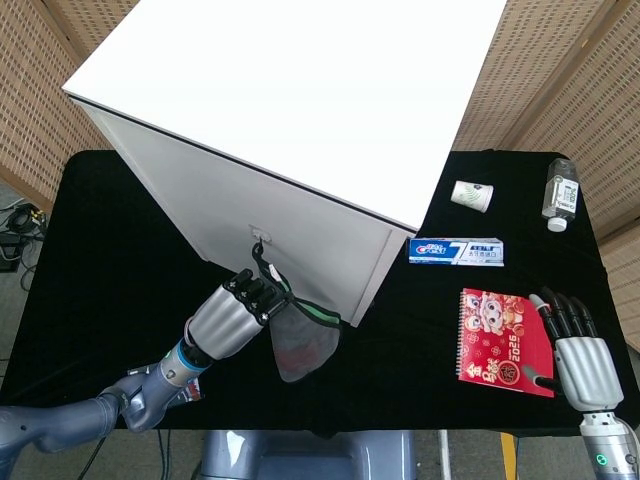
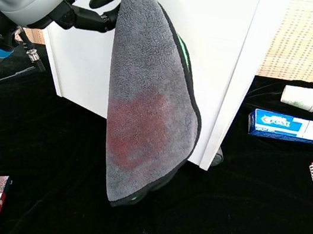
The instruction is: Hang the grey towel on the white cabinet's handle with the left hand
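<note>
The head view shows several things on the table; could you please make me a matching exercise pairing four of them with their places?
Things:
1. towel
2. toothpaste box
3. red notebook
4. water bottle

Places:
A. far right corner of the table
B. hanging from the left robot hand in front of the cabinet
C. just right of the cabinet's base
D. beside the right robot hand

Pairs: 1-B, 2-C, 3-D, 4-A
</note>
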Controlling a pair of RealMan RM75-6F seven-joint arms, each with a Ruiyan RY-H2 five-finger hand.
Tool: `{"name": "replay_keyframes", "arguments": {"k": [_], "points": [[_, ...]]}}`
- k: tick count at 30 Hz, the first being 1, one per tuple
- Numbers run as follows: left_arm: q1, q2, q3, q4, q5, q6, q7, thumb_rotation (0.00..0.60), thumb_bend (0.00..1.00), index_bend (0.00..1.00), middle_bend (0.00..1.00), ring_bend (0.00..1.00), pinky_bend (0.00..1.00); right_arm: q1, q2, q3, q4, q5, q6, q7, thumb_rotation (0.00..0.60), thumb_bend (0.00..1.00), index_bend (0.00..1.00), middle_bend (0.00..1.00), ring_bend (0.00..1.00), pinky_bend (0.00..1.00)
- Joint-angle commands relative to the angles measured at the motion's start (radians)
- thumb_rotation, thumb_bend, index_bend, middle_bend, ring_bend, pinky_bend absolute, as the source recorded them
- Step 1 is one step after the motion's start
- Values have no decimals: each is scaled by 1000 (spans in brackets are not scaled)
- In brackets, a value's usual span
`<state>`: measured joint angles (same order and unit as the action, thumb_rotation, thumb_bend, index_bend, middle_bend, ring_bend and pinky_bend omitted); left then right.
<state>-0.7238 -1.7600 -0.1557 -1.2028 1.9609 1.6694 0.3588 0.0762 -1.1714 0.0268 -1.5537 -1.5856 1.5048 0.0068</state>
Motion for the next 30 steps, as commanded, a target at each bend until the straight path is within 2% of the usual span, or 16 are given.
{"name": "replay_keyframes", "arguments": {"k": [1, 15, 16, 17, 18, 20, 21, 26, 30], "points": [[5, -6, -1, 6, -10, 7, -14, 600, 526, 787, 871, 807, 724, 1, -1, -1, 0, 0, -2, -2, 600, 130, 0, 0, 0, 0], [41, -40, 21, 95, -47, 43, -82, 600, 510, 774, 866, 807, 716, 2, -5, -2, 0, 2, -7, -13, 600, 130, 0, 0, 0, 0], [43, -42, 21, 102, -47, 47, -83, 600, 451, 748, 842, 793, 697, 2, -4, -2, 0, 2, -6, -14, 600, 130, 0, 0, 0, 0], [45, -43, 22, 112, -48, 50, -80, 600, 347, 689, 792, 763, 663, 2, -5, -2, 0, 2, -7, -14, 600, 130, 0, 0, 0, 0], [47, -43, 23, 119, -48, 51, -74, 600, 222, 590, 708, 706, 609, 2, -5, -2, 0, 2, -8, -15, 600, 130, 0, 0, 0, 0], [55, -35, 23, 118, -51, 55, -59, 600, 72, 396, 545, 589, 512, 3, -6, -3, 1, 2, -9, -17, 600, 130, 0, 0, 0, 0], [55, -30, 25, 113, -48, 57, -55, 600, 35, 312, 462, 529, 463, 3, -7, -3, 1, 2, -9, -18, 600, 130, 0, 0, 0, 0], [54, 4, 47, 99, -6, 67, -28, 600, 0, 159, 239, 309, 269, 3, -8, -3, 1, 3, -9, -20, 600, 130, 0, 0, 0, 0], [72, 14, 78, 114, 51, 135, -28, 600, 0, 123, 182, 206, 170, 1, -6, -2, 1, 2, -4, -16, 600, 130, 0, 0, 0, 0]]}}
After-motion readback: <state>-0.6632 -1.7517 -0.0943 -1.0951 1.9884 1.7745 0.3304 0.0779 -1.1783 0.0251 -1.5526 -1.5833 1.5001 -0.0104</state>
